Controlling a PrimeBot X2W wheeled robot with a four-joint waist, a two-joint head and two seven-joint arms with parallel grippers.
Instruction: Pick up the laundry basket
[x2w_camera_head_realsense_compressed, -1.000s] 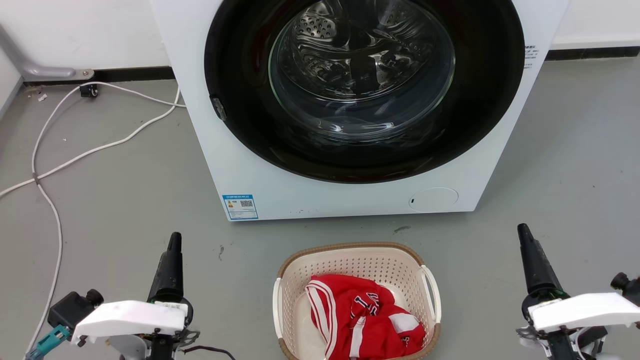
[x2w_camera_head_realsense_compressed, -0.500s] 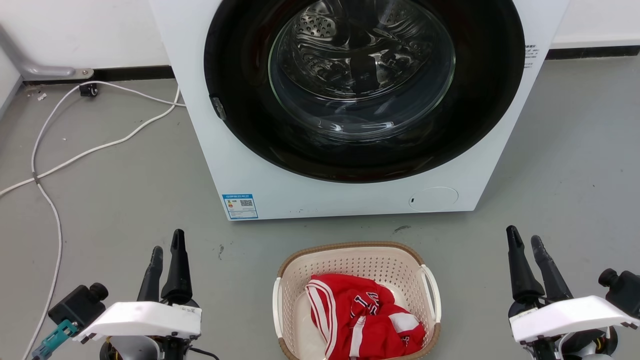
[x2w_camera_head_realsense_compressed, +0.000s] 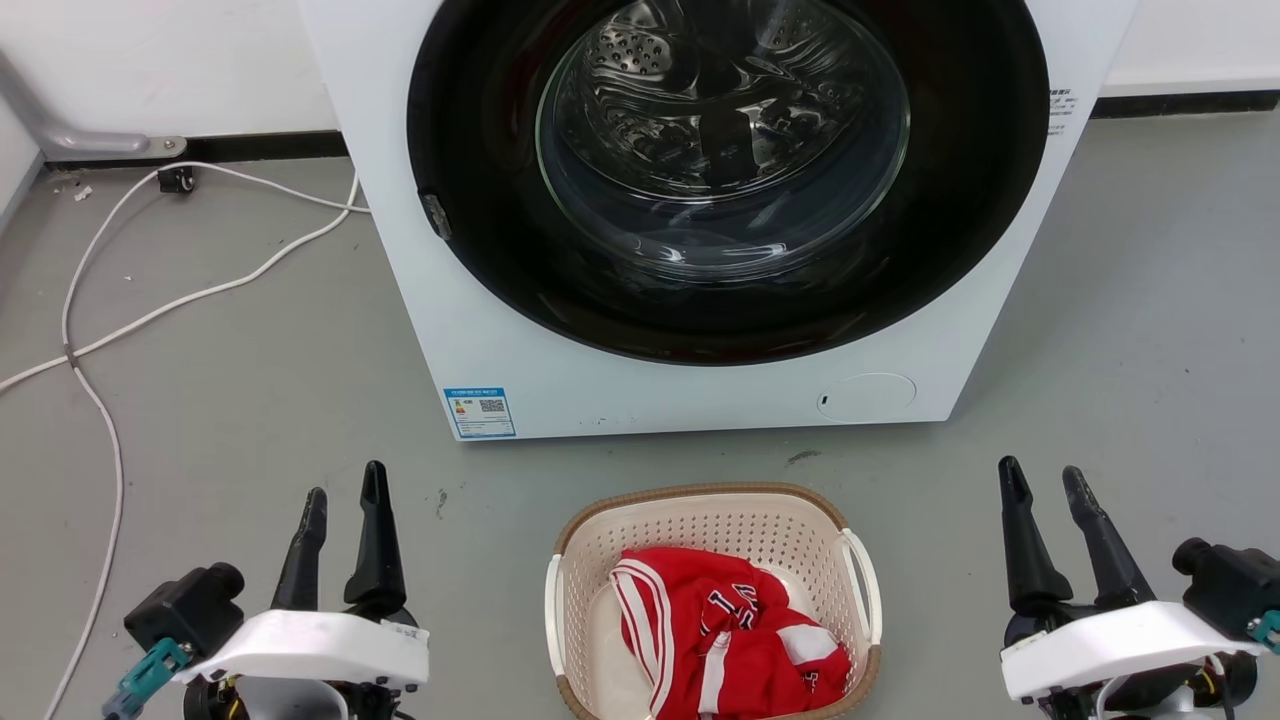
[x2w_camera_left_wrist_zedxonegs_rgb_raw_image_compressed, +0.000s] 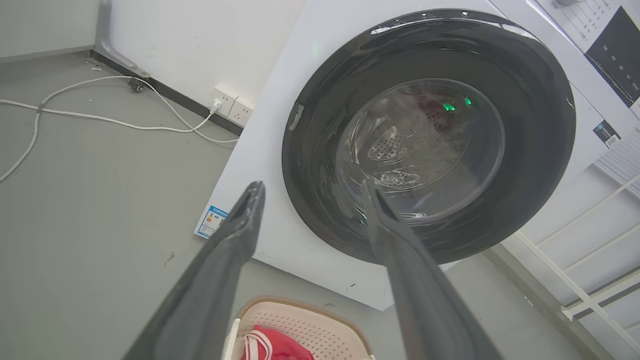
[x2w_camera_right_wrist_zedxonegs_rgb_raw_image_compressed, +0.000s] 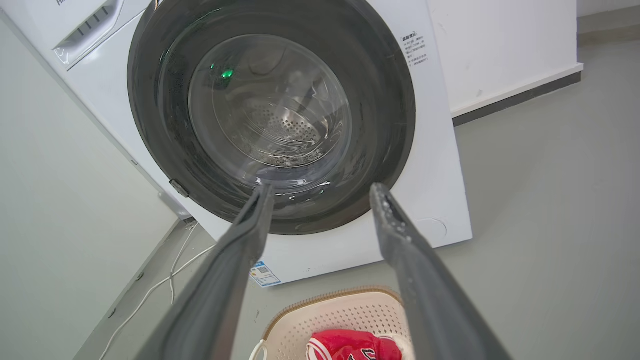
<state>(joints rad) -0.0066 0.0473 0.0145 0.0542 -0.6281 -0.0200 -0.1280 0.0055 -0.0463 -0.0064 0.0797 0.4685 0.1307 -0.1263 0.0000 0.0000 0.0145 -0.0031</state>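
Down at the lower left of the head view, the left gripper (x2w_camera_head_realsense_compressed: 345, 483) is seen with its two dark fingers spread apart and nothing held between them. At the lower right, the right gripper (x2w_camera_head_realsense_compressed: 1040, 470) is parted the same way and just as empty. Between the two, at the bottom centre of the frame, the laundry basket (x2w_camera_head_realsense_compressed: 700, 493) is found sitting flat on the grey floor (x2w_camera_head_realsense_compressed: 250, 400), with its near edge cut off by the frame. A red garment (x2w_camera_head_realsense_compressed: 720, 630) with white stripes is heaped inside it. The left-hand handle (x2w_camera_head_realsense_compressed: 551, 612) and the right-hand handle (x2w_camera_head_realsense_compressed: 866, 588) are both left bare, and each gripper is kept well apart from the handle on its own side. So no contact can be reported and no lift. The task is judged to be at its very start: the jaws are readied, but the approach, the grasp on the handles and the raise are all left to be done. Further up the frame, the washing machine (x2w_camera_head_realsense_compressed: 700, 400) is planted just behind the basket, its round glass door (x2w_camera_head_realsense_compressed: 720, 150) shut. At the upper left, a white cable (x2w_camera_head_realsense_compressed: 200, 295) is trailed across the floor towards the wall.
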